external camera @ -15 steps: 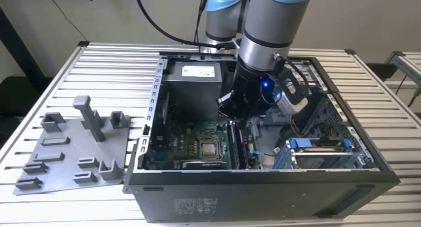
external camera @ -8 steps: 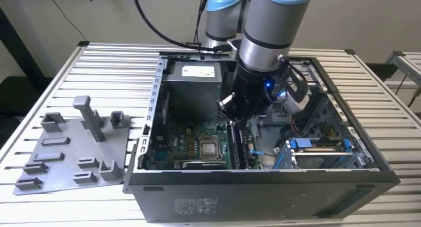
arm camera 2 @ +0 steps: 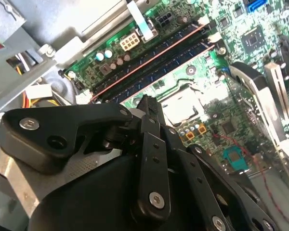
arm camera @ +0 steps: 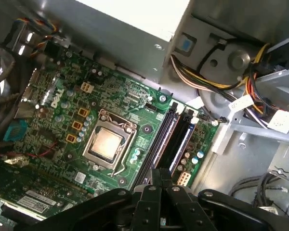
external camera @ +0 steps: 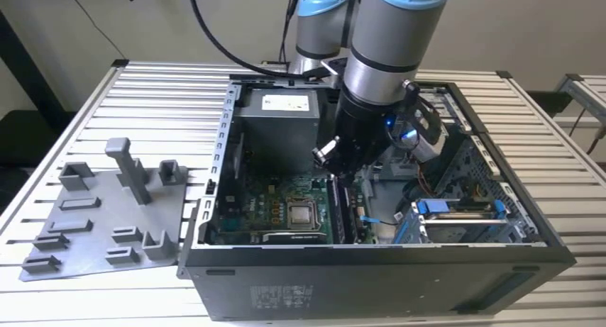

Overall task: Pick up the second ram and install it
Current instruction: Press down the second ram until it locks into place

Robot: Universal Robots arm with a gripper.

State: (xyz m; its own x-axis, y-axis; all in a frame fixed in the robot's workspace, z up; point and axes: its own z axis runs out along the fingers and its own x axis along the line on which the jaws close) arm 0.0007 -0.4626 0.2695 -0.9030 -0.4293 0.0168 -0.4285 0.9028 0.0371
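Black pincer (arm camera 2: pixel 147 108) large in the near field of the second wrist view, linkage arms and silver screws plain, tip poised above the green motherboard (arm camera 2: pixel 231 62). Beyond the tip, long memory slots (arm camera 2: pixel 154 60) side by side, white latches at their far ends. Silver CPU socket (arm camera 2: pixel 180 106) just beside the slots. White power connector (arm camera 2: pixel 131 42) near small capacitors. Yellow and red wires (arm camera 2: pixel 36 101) against grey metal chassis (arm camera 2: pixel 62 33).

robot lab: slatted aluminium bench (external camera: pixel 152 93), open pc case (external camera: pixel 379 259), grey fixture plate (external camera: pixel 95 220).
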